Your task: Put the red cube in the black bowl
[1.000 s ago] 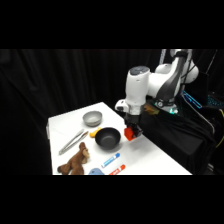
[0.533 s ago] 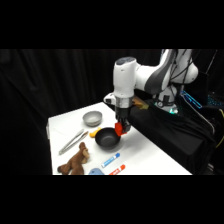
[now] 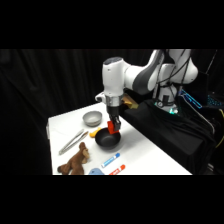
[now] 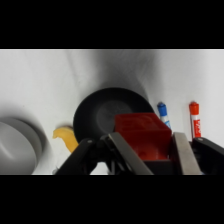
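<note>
Red cube held over the black bowl.

The table (image 3: pixel 150 150) had bare white surface on the side toward its right edge, while the black bowl (image 3: pixel 108 139) stood crowded: a grey bowl (image 3: pixel 92 118) just behind it, metal tongs (image 3: pixel 73 140) and a brown toy animal (image 3: pixel 75 161) on its left, a blue marker (image 4: pixel 163 114) and a red marker (image 4: pixel 194 119) near its front. The gripper (image 4: pixel 150 152) was clamped on the red cube (image 4: pixel 142 136), between its two fingers (image 4: pixel 184 154); the cube hung above the bowl's rim, apart from it. A yellow object (image 4: pixel 66 137) lay touching the bowl.

Red cube (image 4: pixel 142 136) between the claw (image 4: pixel 150 155) fingers, above the black bowl (image 4: pixel 107 112) (grey bowl (image 4: pixel 17 147) alongside)
</note>
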You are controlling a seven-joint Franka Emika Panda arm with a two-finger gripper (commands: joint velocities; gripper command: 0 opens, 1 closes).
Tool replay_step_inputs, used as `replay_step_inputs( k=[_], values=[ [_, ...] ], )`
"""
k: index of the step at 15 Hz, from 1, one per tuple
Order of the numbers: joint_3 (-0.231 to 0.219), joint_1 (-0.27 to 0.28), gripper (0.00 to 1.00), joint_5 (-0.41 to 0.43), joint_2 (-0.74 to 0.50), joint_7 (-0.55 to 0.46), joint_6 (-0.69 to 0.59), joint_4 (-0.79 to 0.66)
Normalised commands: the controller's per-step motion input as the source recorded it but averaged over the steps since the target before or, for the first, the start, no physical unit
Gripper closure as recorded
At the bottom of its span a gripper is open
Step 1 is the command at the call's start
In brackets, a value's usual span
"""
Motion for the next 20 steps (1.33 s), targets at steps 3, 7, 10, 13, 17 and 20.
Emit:
replay_step_inputs(
  k=[3,7,10,13,17,20],
  values=[
    [-0.059,-0.046,0.74,-0.058,0.30,-0.09,0.24,0.22],
    [-0.082,0.008,0.74,-0.070,0.29,-0.04,0.27,0.21],
    [-0.091,0.046,0.74,-0.032,0.24,-0.04,0.16,0.19],
    [-0.091,0.065,0.74,-0.008,0.17,-0.06,0.11,0.15],
    [-0.108,0.082,0.09,-0.015,0.12,-0.05,0.08,0.14],
    [-0.135,0.094,0.00,-0.046,0.04,-0.03,0.01,0.12]
  ],
)
